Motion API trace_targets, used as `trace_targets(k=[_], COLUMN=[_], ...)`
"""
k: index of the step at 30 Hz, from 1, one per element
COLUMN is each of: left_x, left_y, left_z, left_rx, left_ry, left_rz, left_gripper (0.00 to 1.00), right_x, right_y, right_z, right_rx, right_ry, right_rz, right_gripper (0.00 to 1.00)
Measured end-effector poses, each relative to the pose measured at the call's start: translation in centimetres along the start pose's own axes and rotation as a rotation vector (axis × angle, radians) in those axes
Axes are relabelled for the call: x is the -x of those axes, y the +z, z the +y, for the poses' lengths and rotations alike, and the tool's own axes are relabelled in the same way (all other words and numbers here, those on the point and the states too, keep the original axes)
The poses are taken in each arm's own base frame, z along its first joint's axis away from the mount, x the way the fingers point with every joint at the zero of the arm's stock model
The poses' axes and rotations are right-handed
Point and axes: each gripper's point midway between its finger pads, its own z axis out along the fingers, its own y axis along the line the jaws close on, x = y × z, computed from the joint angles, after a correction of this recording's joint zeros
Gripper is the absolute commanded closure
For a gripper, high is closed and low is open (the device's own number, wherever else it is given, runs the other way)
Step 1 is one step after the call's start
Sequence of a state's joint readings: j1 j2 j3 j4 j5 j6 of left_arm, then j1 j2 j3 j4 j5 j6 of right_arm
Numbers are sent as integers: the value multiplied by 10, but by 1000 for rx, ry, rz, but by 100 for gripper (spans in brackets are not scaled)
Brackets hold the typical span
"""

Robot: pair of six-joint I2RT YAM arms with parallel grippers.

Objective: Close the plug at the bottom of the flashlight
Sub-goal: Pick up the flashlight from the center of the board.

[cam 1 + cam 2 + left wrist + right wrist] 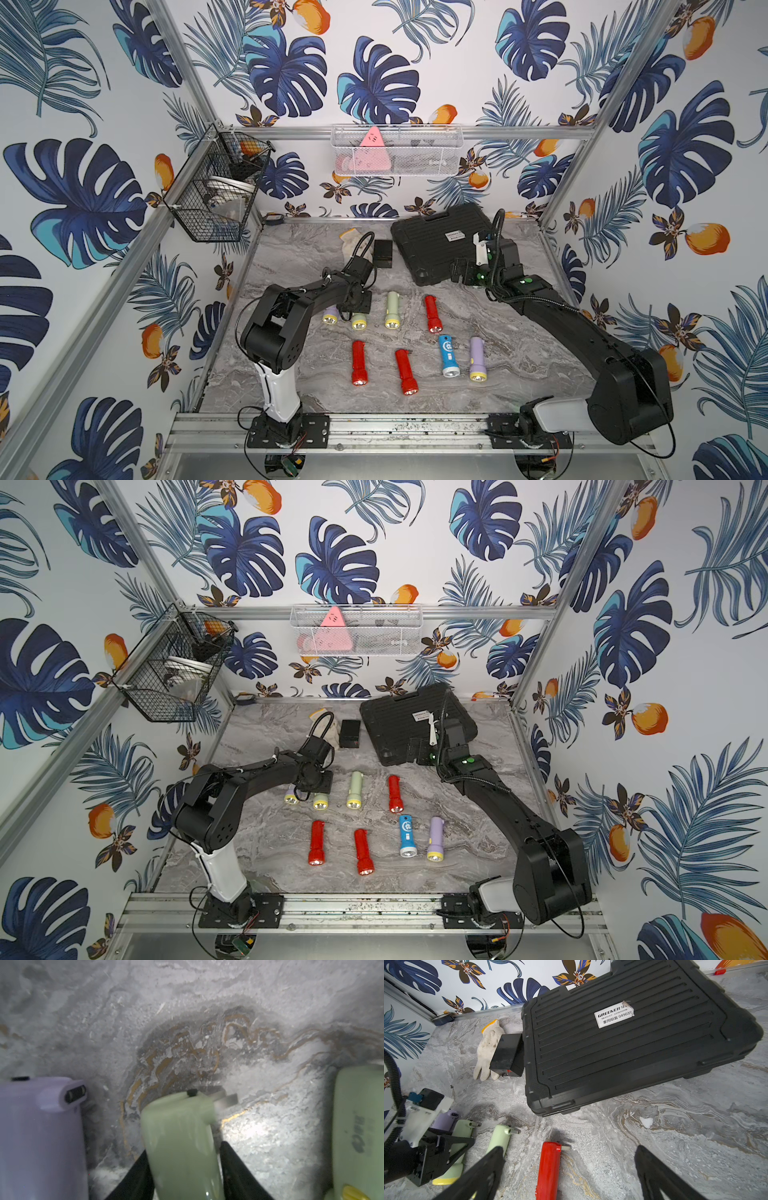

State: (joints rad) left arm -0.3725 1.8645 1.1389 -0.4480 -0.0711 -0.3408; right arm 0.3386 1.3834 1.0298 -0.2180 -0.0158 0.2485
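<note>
Left gripper (184,1147) is seen drawn in narrowly on the pale green flashlight (178,1126), with one black finger set against each side of its body. That flashlight is found in the back row on the desk (270,1136). Its metal plug (227,1099) is seen sticking out sideways from the tail end, not folded in. A purple flashlight (41,1136) is laid just beside it on one side, and a second green flashlight (357,1126) near it on the other. Further along the same row a red flashlight (432,313) is placed. The right gripper (570,1148) is held above that red flashlight's tail with its fingers spread wide and nothing gripped, near the front edge of a black tool case (623,1043). A white glove (488,1047) is partly covered by a small black box (507,1053) beside the case.
</note>
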Motion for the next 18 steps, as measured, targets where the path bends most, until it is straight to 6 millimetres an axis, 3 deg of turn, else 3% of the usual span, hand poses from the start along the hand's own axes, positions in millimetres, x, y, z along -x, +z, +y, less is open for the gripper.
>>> trace_targets(k=[12,15,18], left_x=[7,16,37], left_y=[-6,-21,-44], left_z=[-13,-18,-23], left_rx=[-50,-69,-96], left_ry=[2,4,3], left_rz=[-14,-44,-119], left_gripper=[86,97,100], right_x=[3,3,3], right_y=[-3,-4,-3], right_z=[0,-1,-1], right_rx=[-5,-7,-8], right_ry=[-6,-6,-6], right_rz=[-12,-14,-10], right_gripper=[0,0,0])
